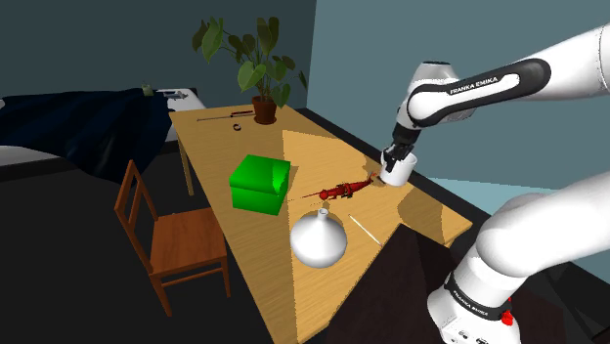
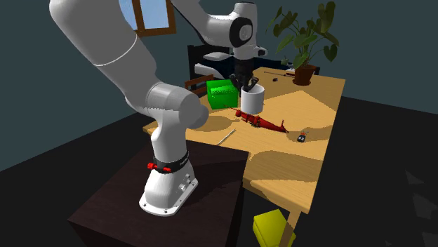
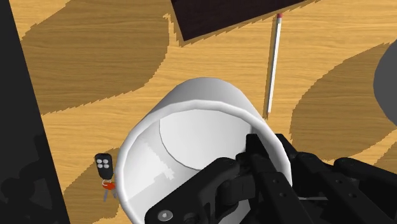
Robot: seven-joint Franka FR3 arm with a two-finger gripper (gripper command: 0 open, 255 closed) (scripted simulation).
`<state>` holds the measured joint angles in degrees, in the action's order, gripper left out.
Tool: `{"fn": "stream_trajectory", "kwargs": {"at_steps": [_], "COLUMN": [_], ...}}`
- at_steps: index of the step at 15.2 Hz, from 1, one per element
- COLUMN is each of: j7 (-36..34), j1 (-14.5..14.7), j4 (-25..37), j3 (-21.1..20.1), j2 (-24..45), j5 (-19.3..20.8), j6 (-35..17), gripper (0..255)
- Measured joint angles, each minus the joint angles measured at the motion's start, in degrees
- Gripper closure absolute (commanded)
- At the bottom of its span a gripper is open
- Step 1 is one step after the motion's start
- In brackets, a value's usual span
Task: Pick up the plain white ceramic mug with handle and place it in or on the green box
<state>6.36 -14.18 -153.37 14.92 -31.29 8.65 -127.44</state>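
My pincer (image 1: pixel 395 159) is clamped on the rim of the white mug (image 1: pixel 396 173), one finger inside and one outside. This sits right of centre in the shoulder view, by the table's (image 1: pixel 220 132) right edge. I cannot tell whether the mug's base touches the wood, and I cannot make out its handle. In the wrist view my own fingers (image 3: pixel 254 159) cover part of the rim. A key fob (image 3: pixel 103 165) lies beside the mug, and a thin white stick (image 3: pixel 273 63) lies further off. The green box (image 1: pixel 260 184) stands at the middle of the shoulder view, well apart from the mug. A small red thing (image 1: pixel 342 189), too small to name, lies between them.
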Motion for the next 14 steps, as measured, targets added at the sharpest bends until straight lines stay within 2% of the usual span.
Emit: {"fn": "stream_trajectory", "kwargs": {"at_steps": [6,14], "j7": [-0.5,-7.8], "j1": [0.4,5.7], "j4": [3.6,13.5], "j3": [-0.9,-6.5], "j2": [-1.3,10.0], "j5": [-0.6,-4.9], "j6": [4.9,3.9], "gripper": [255,255]}}
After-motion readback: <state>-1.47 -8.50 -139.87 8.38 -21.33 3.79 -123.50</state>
